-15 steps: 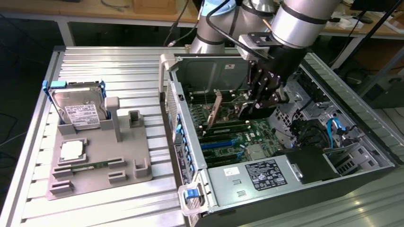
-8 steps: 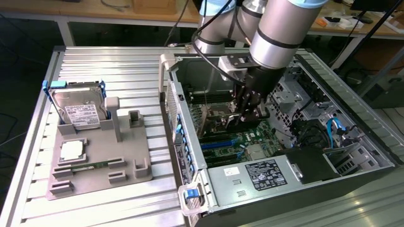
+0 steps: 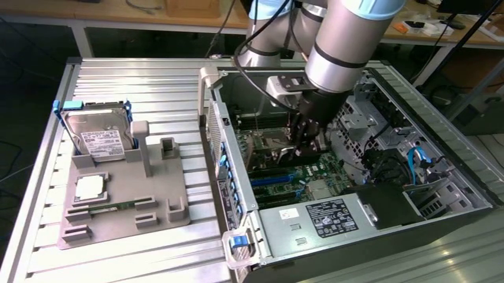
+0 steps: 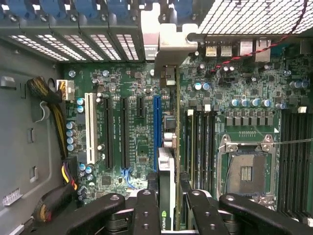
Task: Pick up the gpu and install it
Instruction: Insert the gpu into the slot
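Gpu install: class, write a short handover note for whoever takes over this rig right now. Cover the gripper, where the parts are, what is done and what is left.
Gripper: shut on the gpu, a finger on each side, inside the open computer case.
Gpu: held on edge over the motherboard, close beside the long blue slot.
Done: gpu picked up and brought into the case.
Left: the gripper has not let go; whether the gpu is seated in a slot cannot be told.
Elsewhere: the hard drive stands on the grey holder at the exterior view's left.
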You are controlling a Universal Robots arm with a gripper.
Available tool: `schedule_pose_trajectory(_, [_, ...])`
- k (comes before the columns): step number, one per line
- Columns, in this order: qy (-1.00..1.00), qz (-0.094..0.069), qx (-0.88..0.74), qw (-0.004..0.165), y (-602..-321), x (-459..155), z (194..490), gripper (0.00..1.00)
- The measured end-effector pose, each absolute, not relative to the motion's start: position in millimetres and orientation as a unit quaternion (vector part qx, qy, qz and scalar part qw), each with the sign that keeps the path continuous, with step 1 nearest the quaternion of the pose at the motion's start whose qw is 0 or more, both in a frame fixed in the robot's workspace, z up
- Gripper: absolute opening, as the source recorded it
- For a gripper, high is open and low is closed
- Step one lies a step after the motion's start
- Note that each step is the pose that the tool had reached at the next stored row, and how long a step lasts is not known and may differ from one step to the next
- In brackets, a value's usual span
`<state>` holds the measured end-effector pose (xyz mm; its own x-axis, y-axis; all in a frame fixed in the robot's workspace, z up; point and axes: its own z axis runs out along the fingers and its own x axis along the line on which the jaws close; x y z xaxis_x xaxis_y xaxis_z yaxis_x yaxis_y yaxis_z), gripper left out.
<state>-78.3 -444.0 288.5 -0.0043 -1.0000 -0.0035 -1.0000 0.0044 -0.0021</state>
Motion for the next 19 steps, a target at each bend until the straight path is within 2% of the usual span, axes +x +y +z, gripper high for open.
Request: schedule_pose_trajectory(19, [0.709, 0.0, -0.706, 0.002, -450.9, -86.0, 282.0, 0.27])
